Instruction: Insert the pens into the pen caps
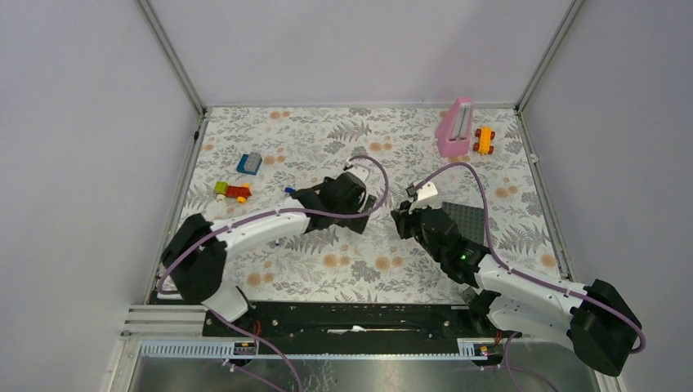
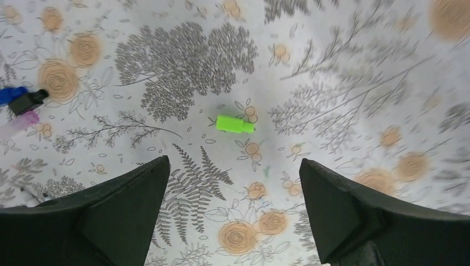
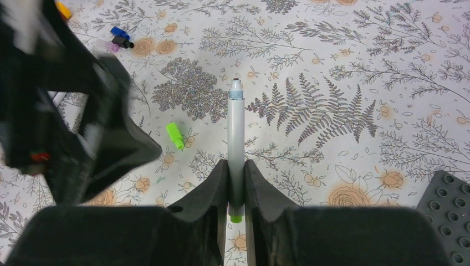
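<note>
Pens have yet to meet their caps, as far as these views show: the one pen (image 3: pixel 236 127) plainly visible has a white barrel and a green end. It is pinched nearly level between the pressed-together fingers of the right tool (image 3: pixel 236 165), raised above the middle of the counter (image 1: pixel 368 139) and joined to nothing. Its likely partner, the green cap (image 2: pixel 234 124), lies on its side alone near the middle of the counter, directly beneath the left tool (image 2: pixel 234 166), whose fingers are spread wide and touch nothing. The blue cap (image 2: pixel 11 94) and black cap (image 2: pixel 30 101) lie touching each other, closer to the left edge. A pale pink cap lies just beside them. I judge the task barely begun: one pen is in hand, the green cap has to be picked up and pushed onto it, and three further pairs remain, though the other pens cannot be made out clearly. No brand, label or writing can be read on the pen, the caps or the arms; the counter's covering carries only a fern-and-flower print.
</note>
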